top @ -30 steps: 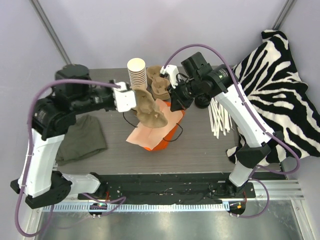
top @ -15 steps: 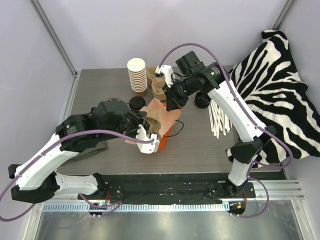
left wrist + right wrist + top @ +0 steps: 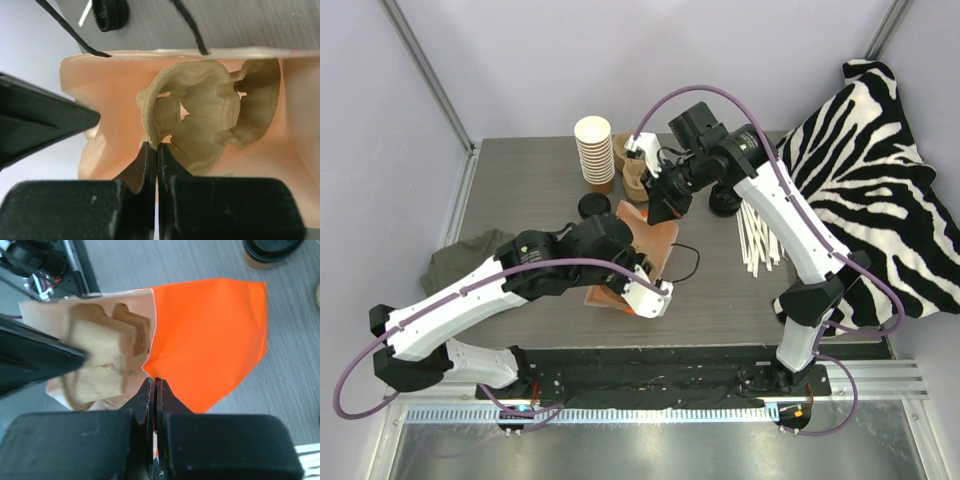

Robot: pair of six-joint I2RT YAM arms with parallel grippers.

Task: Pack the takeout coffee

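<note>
The left arm has swung round from the far side, and the left hand (image 3: 157,150) is now down over the orange paper bag (image 3: 210,335). A second ago it held the pulp cup carrier (image 3: 205,115) up beside the stack of cups (image 3: 595,150); now the carrier sits inside the bag's mouth. The left hand's fingers are pressed tight on the carrier's rim. The right hand (image 3: 154,382) hasn't budged, and it stays clamped on the bag's top edge, keeping the mouth open. So the tray is going in, but the takeout coffee (image 3: 592,207) hasn't been touched. It stands on the counter (image 3: 520,200) just left of the bag, apart from both hands. By my reading, that cup is the job still ahead.

From overhead, the left arm hides most of the bag and you can't see the carrier in it. The left wrist view looks straight in, showing pale bag walls all round the carrier. The right wrist view adds the orange outside and the lidded cup beyond.
</note>
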